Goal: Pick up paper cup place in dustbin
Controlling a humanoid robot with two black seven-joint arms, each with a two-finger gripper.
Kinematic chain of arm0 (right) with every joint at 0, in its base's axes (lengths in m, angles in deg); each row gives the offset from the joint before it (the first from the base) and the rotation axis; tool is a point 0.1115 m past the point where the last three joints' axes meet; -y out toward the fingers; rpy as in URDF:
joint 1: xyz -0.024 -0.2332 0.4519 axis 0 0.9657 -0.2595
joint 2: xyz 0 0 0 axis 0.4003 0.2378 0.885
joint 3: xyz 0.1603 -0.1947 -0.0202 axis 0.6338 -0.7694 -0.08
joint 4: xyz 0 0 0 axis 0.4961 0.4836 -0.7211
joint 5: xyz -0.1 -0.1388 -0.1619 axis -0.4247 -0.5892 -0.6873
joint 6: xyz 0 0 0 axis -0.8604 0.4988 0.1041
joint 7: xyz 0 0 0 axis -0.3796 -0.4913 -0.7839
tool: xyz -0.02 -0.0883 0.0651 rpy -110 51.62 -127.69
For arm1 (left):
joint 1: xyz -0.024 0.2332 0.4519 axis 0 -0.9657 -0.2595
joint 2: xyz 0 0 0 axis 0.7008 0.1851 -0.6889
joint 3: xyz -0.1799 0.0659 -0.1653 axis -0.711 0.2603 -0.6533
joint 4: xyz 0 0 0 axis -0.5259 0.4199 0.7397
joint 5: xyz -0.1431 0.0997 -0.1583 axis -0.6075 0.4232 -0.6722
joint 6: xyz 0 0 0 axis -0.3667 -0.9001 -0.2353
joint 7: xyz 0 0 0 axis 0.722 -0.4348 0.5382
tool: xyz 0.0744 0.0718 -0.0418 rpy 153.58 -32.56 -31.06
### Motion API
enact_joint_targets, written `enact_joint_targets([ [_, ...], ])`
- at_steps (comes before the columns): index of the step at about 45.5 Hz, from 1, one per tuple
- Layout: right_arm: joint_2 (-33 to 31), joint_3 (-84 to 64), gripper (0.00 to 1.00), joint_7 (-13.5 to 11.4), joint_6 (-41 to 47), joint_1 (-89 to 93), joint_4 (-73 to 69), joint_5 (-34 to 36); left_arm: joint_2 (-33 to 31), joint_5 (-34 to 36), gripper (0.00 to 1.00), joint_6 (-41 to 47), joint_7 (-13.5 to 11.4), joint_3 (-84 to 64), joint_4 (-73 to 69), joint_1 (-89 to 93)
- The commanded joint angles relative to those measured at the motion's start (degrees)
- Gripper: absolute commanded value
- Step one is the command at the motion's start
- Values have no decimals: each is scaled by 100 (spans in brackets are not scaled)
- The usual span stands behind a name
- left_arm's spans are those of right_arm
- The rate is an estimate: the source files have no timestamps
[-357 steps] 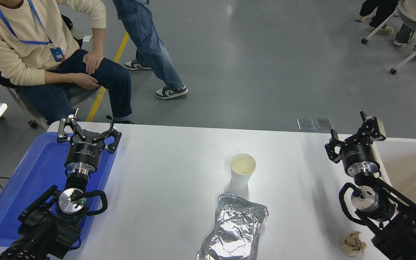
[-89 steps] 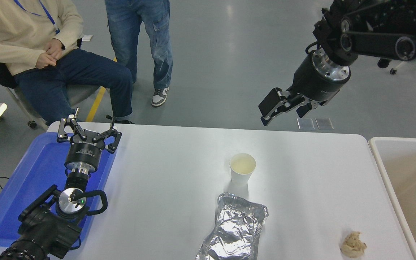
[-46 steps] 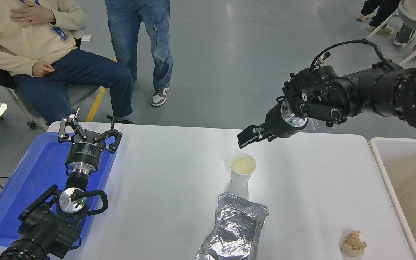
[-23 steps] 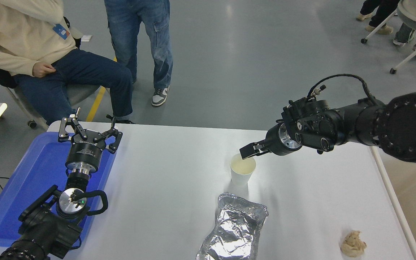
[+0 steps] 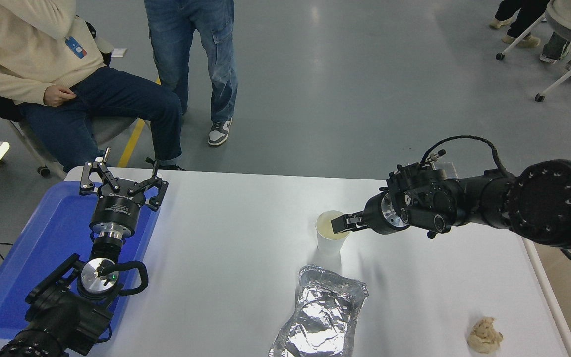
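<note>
Right gripper (image 5: 341,224) reaches from the right edge to the paper cup's (image 5: 329,240) rim at the frame centre; whether it grips I cannot tell. Left gripper (image 5: 122,181), fingers spread, sits over the blue tray (image 5: 42,248) at lower left. Cup stands upright on the white bench (image 5: 226,258).

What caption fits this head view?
Right hand reaches into the upright paper cup beside a foil pouch.
</note>
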Motion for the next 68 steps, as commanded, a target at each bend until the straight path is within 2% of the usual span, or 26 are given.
enact_joint_targets([
  [1, 1, 115, 71, -125, -97, 92, 36, 9, -2, 0, 100, 0, 0, 0, 0, 0],
  [6, 1, 194, 61, -283, -97, 110, 27, 9, 7, 0, 100, 0, 0, 0, 0, 0],
  [10, 1, 194, 57, -327, -88, 119, 9, 9, -2, 0, 100, 0, 0, 0, 0, 0],
  [12, 1, 202, 51, -327, -71, 119, -17, 9, 7, 0, 100, 0, 0, 0, 0, 0],
  [16, 1, 290, 21, -327, 8, 110, -79, 0, 7, 0, 100, 0, 0, 0, 0, 0],
  [18, 1, 290, 1, -327, 26, 101, -122, 0, 7, 0, 100, 0, 0, 0, 0, 0],
  [19, 1, 290, 0, -327, 43, 101, -149, 0, 7, 0, 100, 0, 0, 0, 0, 0],
  [26, 1, 475, 0, -327, 289, 101, -246, 17, 7, 0, 100, 9, 0, 0, 0, 0],
  [34, 1, 563, 0, -327, 298, 75, -211, 377, 7, 0, 100, 0, 0, 0, 0, 0],
  [44, 1, 475, 0, -327, 368, -162, -263, 378, -2, 0, 100, 0, 0, 0, 0, 0],
  [49, 1, 414, 0, -327, 667, -505, -474, 316, -2, 0, 100, 0, 0, 0, 0, 9],
  [59, -500, 36, 0, -309, 1273, -1541, -1098, 307, -2, 0, 100, 0, 0, 0, 0, 9],
  [68, -650, -324, 0, -309, 2292, -2473, -1529, 299, -2, 0, 100, 0, 9, 0, 0, 9],
])
